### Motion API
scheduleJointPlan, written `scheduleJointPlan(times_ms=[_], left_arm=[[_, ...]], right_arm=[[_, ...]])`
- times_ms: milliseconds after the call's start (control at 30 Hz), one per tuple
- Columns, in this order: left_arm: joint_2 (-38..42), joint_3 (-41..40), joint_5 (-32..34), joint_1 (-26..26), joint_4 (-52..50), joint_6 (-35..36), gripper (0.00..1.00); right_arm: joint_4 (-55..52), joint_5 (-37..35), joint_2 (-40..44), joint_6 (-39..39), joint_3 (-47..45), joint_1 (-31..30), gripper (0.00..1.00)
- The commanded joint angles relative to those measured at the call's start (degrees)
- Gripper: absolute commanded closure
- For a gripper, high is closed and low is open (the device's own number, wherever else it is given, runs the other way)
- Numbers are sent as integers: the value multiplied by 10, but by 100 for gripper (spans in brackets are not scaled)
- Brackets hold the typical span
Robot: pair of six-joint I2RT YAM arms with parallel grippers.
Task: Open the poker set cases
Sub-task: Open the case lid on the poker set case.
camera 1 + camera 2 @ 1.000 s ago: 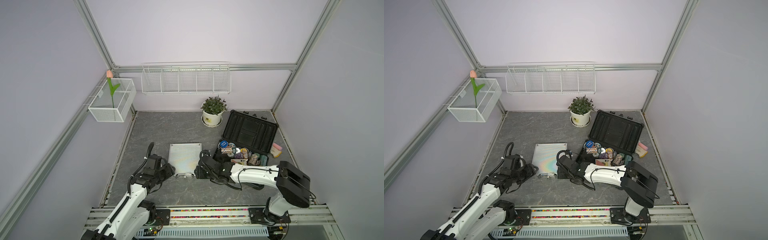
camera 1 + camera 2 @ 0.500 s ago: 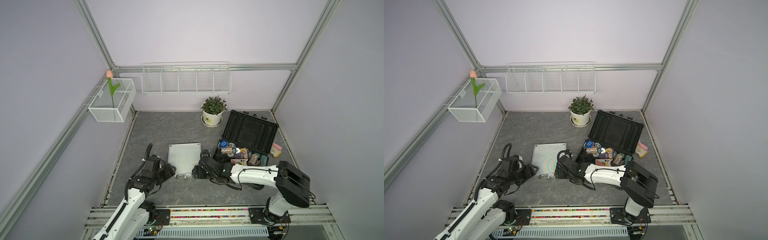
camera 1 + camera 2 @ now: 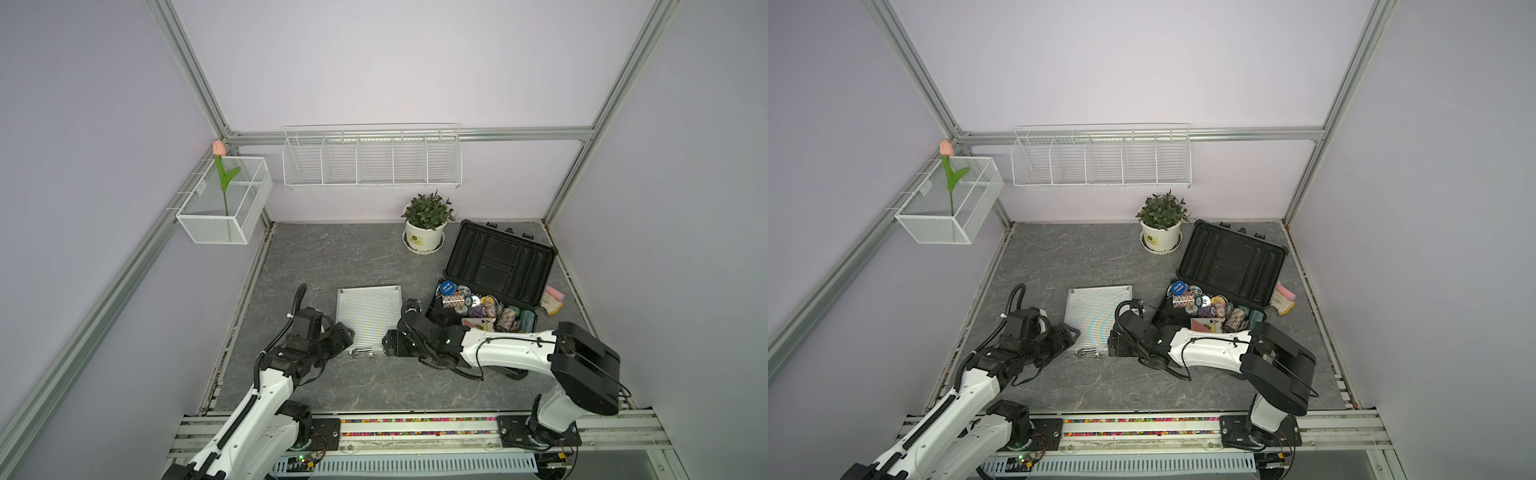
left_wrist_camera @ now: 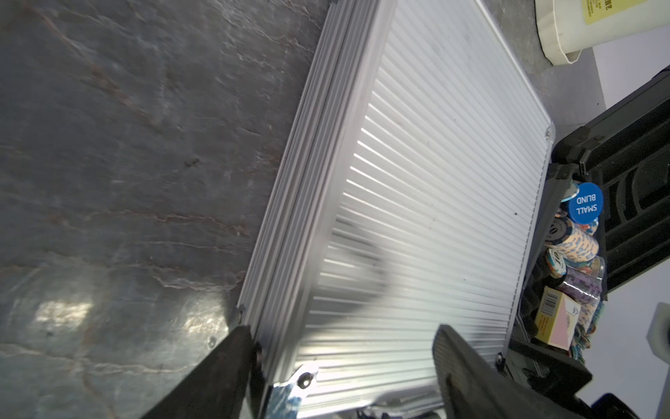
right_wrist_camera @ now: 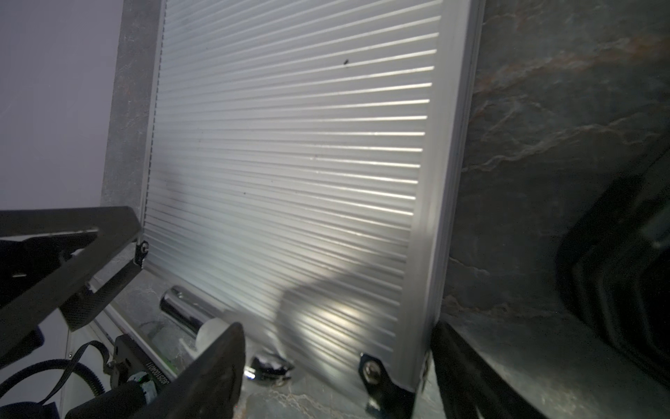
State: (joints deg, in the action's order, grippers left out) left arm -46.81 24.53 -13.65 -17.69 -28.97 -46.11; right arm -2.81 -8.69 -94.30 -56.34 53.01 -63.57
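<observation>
Grey stone-look tabletop (image 3: pixel 332 257), both arms low over its near half.

Large dark grey plastic case with black corners (image 3: pixel 498 266): done. The lid is thrown back, with poker chips (image 3: pixel 478 305) and a card pack (image 3: pixel 476 323) exposed in the base. It sits just beyond the right gripper (image 3: pixel 390 343), on that gripper's outer side, and the right arm lies along its near edge.

Small silver ribbed aluminium case (image 3: pixel 368 316): lid flat, closed. It lies directly ahead of both grippers, which flank its near edge. So the step in hand is the second case, by my read at the latch or lid-grab stage.

Left gripper (image 4: pixel 340 330): jaws spread wide, straddling the case's near-left corner. One finger (image 4: pixel 224 362) sits beside the side wall and the other is over the ribbed top. Nothing pinched.

Right gripper (image 5: pixel 337 326): also spread, with the near-right corner between the jaws. Nothing clamped.

Metal latches and chrome handle (image 3: pixel 362 354) stick out of the near edge, between the two grippers. Can't tell from these views whether the latches are released.

Next move, my read:
- If the latches are popped, get a fingertip under the lid lip at the near edge and swing it up toward the far hinge, with the other gripper pinning the base.
- If not, flip the latches first.

The lid seam is thin, so finger placement must be precise. A light case may slide on the smooth top.
</observation>
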Motion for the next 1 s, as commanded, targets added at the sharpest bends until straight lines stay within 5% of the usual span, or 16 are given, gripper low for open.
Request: scheduleJointPlan(times_ms=[0,500,967], left_arm=[[-5,2,-27,-7,-8,-15,16],[75,-16,65,-7,-47,-48,11],[-2,-12,-6,-7,4,-34,18]], right_arm=[[58,17,-3,-16,-7,-5,17],[59,-6,25,-18,-52,6,15],[73,18,15,-15,-48,7,25]])
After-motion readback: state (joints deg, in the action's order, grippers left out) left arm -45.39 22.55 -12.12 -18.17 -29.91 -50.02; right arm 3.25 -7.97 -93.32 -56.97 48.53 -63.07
